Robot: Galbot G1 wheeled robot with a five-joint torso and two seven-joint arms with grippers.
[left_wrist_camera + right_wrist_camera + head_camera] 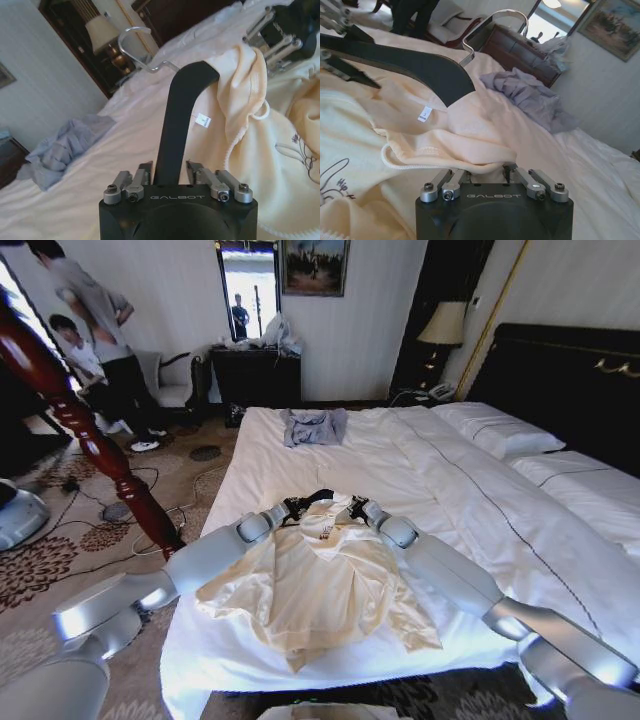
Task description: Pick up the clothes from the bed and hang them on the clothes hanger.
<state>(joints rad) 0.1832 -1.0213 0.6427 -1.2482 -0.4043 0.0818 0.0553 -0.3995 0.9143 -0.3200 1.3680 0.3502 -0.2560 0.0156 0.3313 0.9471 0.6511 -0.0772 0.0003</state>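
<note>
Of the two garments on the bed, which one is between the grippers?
The cream top, lying near the foot of the bed. The grey-blue garment lies farther off, untouched.

Two garments (315, 585) (314, 426), one hanger (182, 115), two pillows (497, 428) (590, 490)

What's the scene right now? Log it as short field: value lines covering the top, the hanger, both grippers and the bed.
clothes: cream top spread on the bed's near end, collar toward the grippers
clothes hanger: black, one shoulder tucked inside the collar, wire hook free
left gripper: open around the hanger's other shoulder
right gripper: shut on the collar fabric
bed: white sheets
other: grey-blue garment lying farther up the bed
</note>
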